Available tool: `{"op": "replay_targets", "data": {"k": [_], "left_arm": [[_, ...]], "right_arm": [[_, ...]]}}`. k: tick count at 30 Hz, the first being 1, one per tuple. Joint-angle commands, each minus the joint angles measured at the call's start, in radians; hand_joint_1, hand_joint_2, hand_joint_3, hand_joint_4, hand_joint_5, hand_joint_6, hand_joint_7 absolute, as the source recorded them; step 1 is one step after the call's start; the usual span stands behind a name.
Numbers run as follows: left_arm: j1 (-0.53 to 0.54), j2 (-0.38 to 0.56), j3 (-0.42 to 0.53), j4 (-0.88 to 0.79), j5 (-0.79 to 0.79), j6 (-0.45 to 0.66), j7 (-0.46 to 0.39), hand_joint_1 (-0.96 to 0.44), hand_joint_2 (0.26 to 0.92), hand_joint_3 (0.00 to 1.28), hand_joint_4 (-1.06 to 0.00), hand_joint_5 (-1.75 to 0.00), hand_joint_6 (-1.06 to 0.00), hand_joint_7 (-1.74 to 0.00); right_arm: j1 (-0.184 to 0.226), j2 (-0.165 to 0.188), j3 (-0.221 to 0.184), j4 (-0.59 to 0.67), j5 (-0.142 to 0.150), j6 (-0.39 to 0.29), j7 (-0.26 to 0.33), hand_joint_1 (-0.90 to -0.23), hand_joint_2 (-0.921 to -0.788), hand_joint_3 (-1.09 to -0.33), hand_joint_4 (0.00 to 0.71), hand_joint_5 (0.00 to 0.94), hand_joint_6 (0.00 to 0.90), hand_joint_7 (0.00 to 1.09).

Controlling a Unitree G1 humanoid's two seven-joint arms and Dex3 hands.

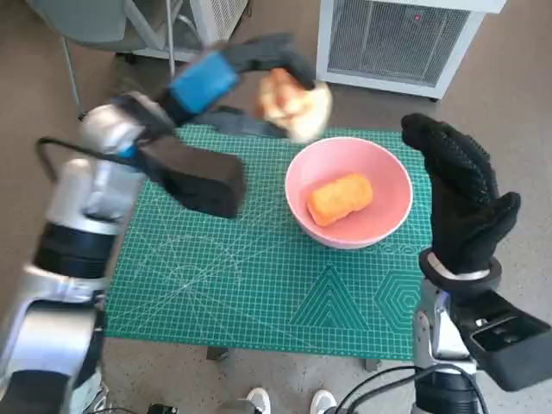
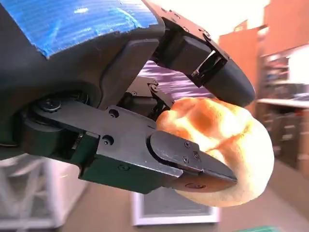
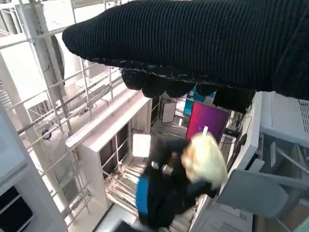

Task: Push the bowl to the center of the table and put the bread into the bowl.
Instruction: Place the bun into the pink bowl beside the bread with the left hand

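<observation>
A pink bowl (image 1: 384, 168) stands on the green cutting mat (image 1: 241, 276), right of its middle, with one orange bread roll (image 1: 341, 198) lying inside. My left hand (image 1: 233, 73) grips a pale round bread (image 1: 295, 105) in the air just above and behind the bowl's far left rim. In the left wrist view the black fingers (image 2: 193, 164) clamp that bread (image 2: 227, 140) from both sides. The right wrist view shows the bread (image 3: 205, 159) held aloft. My right hand (image 1: 461, 194) is raised right of the bowl, fingers apart, holding nothing.
A white slatted appliance (image 1: 397, 39) stands on the floor beyond the table's far edge. A grey chair (image 1: 95, 26) sits at the far left. A person's white shoes (image 1: 289, 401) show at the table's near edge.
</observation>
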Motion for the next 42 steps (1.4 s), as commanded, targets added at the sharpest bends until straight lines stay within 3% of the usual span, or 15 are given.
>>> {"op": "replay_targets", "data": {"k": [1, 6, 17, 21, 24, 26, 27, 29, 32, 35, 42], "left_arm": [[-0.054, -0.08, -0.057, 0.068, 0.041, 0.021, 0.023, 0.0, 0.914, 0.02, -0.76, -1.07, -0.69, -1.12], [-0.092, -0.155, -0.11, 0.203, 0.071, 0.019, 0.062, 0.0, 0.92, 0.04, -0.7, -1.11, -0.67, -1.15], [-0.149, -0.242, -0.213, 0.434, 0.139, -0.015, 0.12, 0.0, 0.92, 0.05, -0.69, -1.12, -0.65, -1.18], [-0.151, -0.266, -0.212, 0.488, 0.119, -0.001, 0.08, 0.0, 0.92, 0.09, -0.67, -1.19, -0.59, -1.2], [-0.152, -0.288, -0.196, 0.513, 0.082, 0.061, -0.033, 0.0, 0.921, 0.17, -0.63, -1.28, -0.47, -1.26], [-0.152, -0.296, -0.175, 0.516, 0.044, 0.106, -0.123, 0.2, 0.921, 0.21, -0.54, -1.37, -0.4, -0.82], [-0.151, -0.298, -0.167, 0.515, 0.028, 0.126, -0.16, 0.14, 0.902, 0.21, -0.48, -1.22, -0.38, -0.72], [-0.144, -0.295, -0.149, 0.5, -0.006, 0.163, -0.23, -0.03, 0.877, 0.13, -0.39, -0.6, -0.36, -0.39], [-0.126, -0.273, -0.129, 0.458, -0.044, 0.189, -0.304, -0.12, 0.864, 0.07, -0.26, -0.2, -0.34, -0.18], [-0.117, -0.256, -0.113, 0.44, -0.073, 0.2, -0.348, -0.17, 0.852, 0.04, -0.15, -0.06, -0.3, -0.09], [-0.081, -0.18, -0.039, 0.374, -0.18, 0.198, -0.47, -0.33, 0.863, 0.03, -0.02, 0.0, -0.23, -0.02]], "right_arm": [[0.025, -0.005, -0.002, -0.006, 0.005, 0.012, 0.006, -0.435, -0.921, -0.577, 0.375, 0.033, 0.0, 0.83], [0.042, -0.005, -0.003, -0.008, -0.007, 0.0, 0.001, -0.433, -0.921, -0.574, 0.376, 0.034, -0.001, 0.81], [0.064, -0.001, -0.009, -0.037, -0.045, -0.003, -0.026, -0.43, -0.921, -0.589, 0.378, 0.036, -0.001, 0.76], [0.069, 0.0, -0.008, -0.047, -0.053, -0.001, -0.036, -0.433, -0.921, -0.588, 0.38, 0.037, -0.001, 0.76], [0.071, -0.002, -0.009, -0.047, -0.055, -0.004, -0.039, -0.436, -0.921, -0.587, 0.382, 0.038, -0.001, 0.76], [0.072, -0.004, -0.009, -0.046, -0.058, -0.006, -0.041, -0.438, -0.921, -0.585, 0.383, 0.038, -0.001, 0.76], [0.071, -0.005, -0.01, -0.046, -0.059, -0.007, -0.041, -0.44, -0.921, -0.585, 0.382, 0.038, -0.001, 0.76], [0.069, -0.008, -0.013, -0.04, -0.057, -0.009, -0.04, -0.446, -0.921, -0.584, 0.38, 0.037, -0.001, 0.75], [0.066, -0.008, -0.016, -0.036, -0.054, -0.008, -0.042, -0.45, -0.921, -0.583, 0.376, 0.034, -0.001, 0.74], [0.058, -0.008, -0.02, -0.031, -0.057, -0.004, -0.048, -0.451, -0.921, -0.583, 0.37, 0.031, -0.001, 0.74], [0.016, -0.016, -0.034, -0.001, -0.066, 0.005, -0.069, -0.444, -0.921, -0.585, 0.362, 0.027, -0.001, 0.74]]}}
